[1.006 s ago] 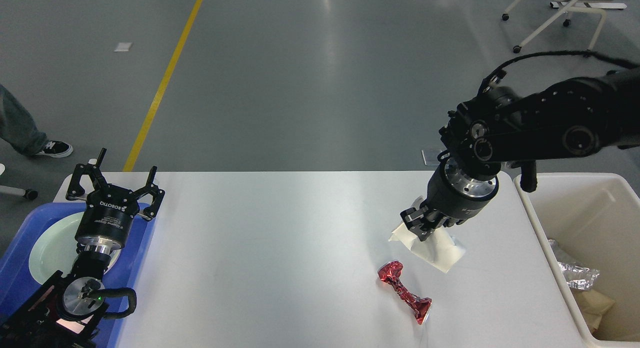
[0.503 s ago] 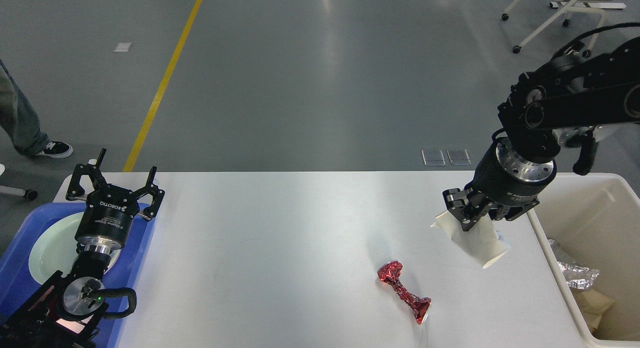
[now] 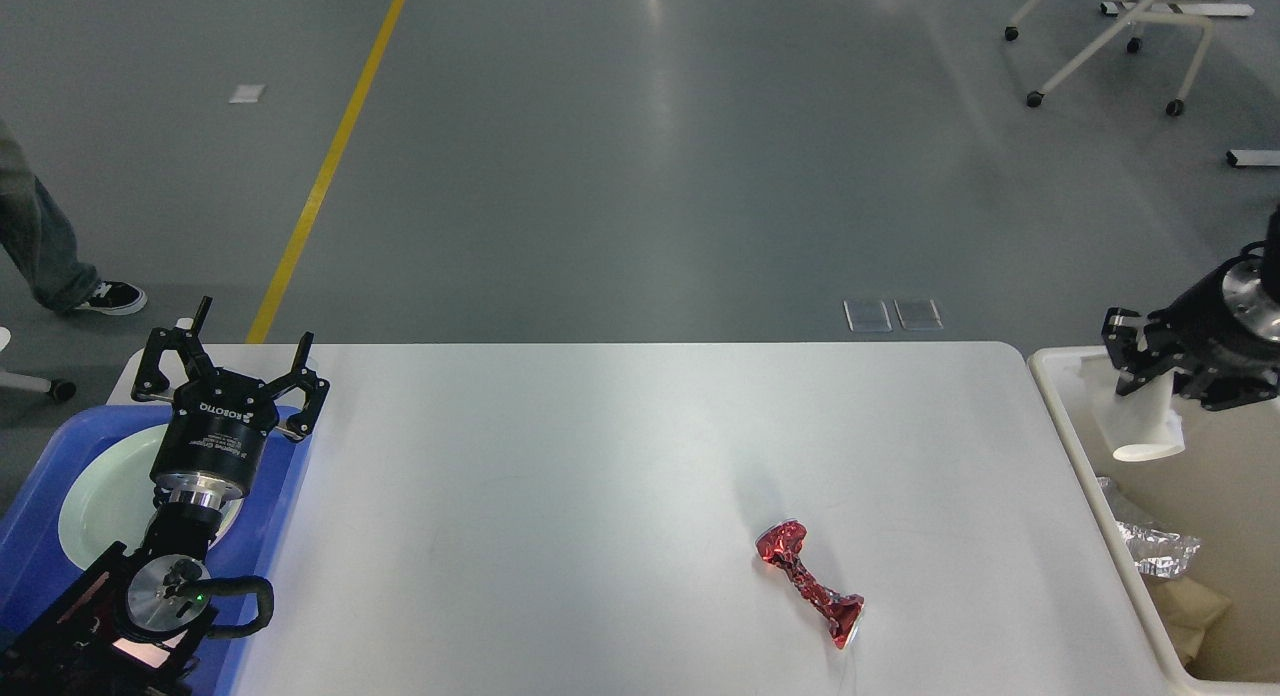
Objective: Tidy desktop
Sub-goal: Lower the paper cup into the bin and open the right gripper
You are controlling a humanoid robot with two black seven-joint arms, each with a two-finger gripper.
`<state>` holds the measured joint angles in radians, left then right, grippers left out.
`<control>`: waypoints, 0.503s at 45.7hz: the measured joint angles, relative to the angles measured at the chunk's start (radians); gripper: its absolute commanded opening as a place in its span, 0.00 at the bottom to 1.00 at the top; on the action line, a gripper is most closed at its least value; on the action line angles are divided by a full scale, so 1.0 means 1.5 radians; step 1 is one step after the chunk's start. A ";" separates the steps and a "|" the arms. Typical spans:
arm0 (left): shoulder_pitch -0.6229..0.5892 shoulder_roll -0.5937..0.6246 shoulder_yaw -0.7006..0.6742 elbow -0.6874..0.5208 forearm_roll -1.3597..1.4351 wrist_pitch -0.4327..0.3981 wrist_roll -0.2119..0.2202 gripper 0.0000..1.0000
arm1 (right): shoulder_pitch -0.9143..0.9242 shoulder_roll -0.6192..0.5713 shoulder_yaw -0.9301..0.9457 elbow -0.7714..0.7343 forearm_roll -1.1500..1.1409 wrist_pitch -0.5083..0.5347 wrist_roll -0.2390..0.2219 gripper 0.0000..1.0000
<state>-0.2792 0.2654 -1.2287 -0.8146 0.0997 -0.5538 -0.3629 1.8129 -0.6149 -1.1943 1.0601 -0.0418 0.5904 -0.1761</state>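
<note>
The white desktop (image 3: pixel 560 496) fills the middle of the head view. A crushed red foil wrapper (image 3: pixel 808 582) lies on it right of centre, near the front edge. My right gripper (image 3: pixel 1132 378) is shut on a crumpled white paper cup (image 3: pixel 1140 420) and holds it over the cream bin (image 3: pixel 1062 426) at the right. My left gripper (image 3: pixel 228 361) is open and empty, raised above the far end of the blue tray (image 3: pixel 283 486) at the left.
A pale green plate (image 3: pixel 95 496) lies in the blue tray. The cream bin holds crumpled silver foil (image 3: pixel 1160 551) and brownish paper (image 3: pixel 1190 616). A person's leg and shoe (image 3: pixel 100 294) stand on the floor at far left. A wheeled chair frame (image 3: pixel 1110 36) is at far right.
My right gripper has carried the white paper cup rightward, from beside the red wrapper to over the cream bin. The left arm has not moved.
</note>
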 measured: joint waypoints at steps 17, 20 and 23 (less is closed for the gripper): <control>0.000 0.000 0.000 0.000 0.000 0.000 0.000 0.96 | -0.435 -0.031 0.279 -0.377 -0.004 -0.112 0.004 0.00; 0.000 0.000 0.000 0.000 0.000 0.000 0.000 0.96 | -0.487 -0.021 0.308 -0.410 -0.005 -0.161 0.004 0.00; 0.000 0.000 0.000 0.000 0.000 0.000 0.001 0.96 | -0.533 -0.004 0.326 -0.434 -0.005 -0.215 0.005 0.00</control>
<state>-0.2792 0.2654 -1.2281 -0.8144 0.0998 -0.5538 -0.3620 1.0135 -0.6207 -0.7060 0.4098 -0.0490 0.2674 -0.1694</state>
